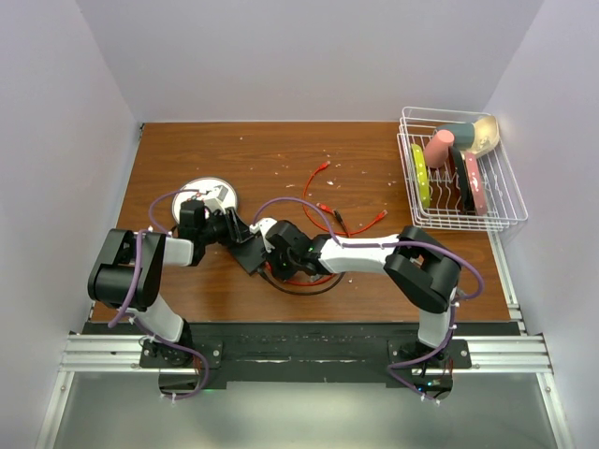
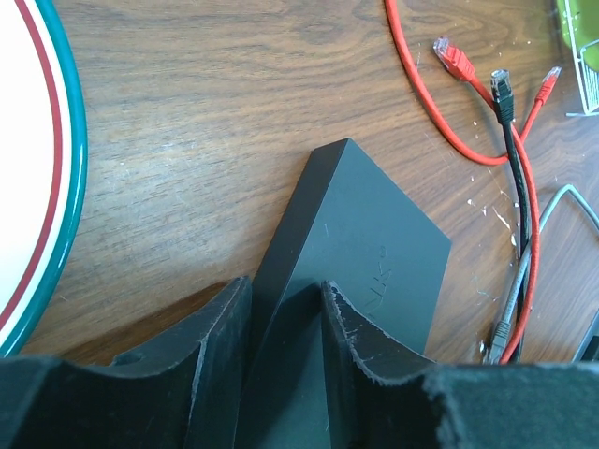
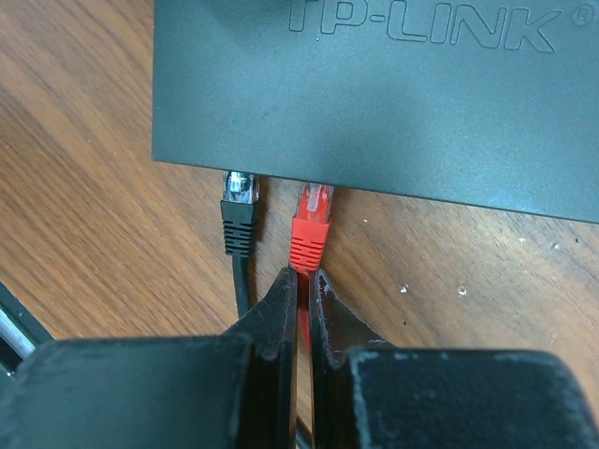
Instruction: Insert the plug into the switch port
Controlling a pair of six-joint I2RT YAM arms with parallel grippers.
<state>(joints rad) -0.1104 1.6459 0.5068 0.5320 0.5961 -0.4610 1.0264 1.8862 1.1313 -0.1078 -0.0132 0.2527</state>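
Brown wooden table (image 1: 281, 150). The switch (image 3: 374, 103) lies left of centre, between both arms. The red plug (image 3: 311, 224) meets its port edge, long axis aimed left into the switch. The right gripper (image 3: 301, 290), directly behind, pinches the red plug's tail. The left gripper (image 2: 285, 285) straddles the switch's opposite edge; a firm clamp cannot be confirmed.

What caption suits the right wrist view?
Red plug, held by the right tool, meets the TP-Link switch edge beside a black plug.

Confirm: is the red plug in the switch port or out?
Cannot tell: red plug tip meets the switch edge, body outside, right gripper gripping behind it.
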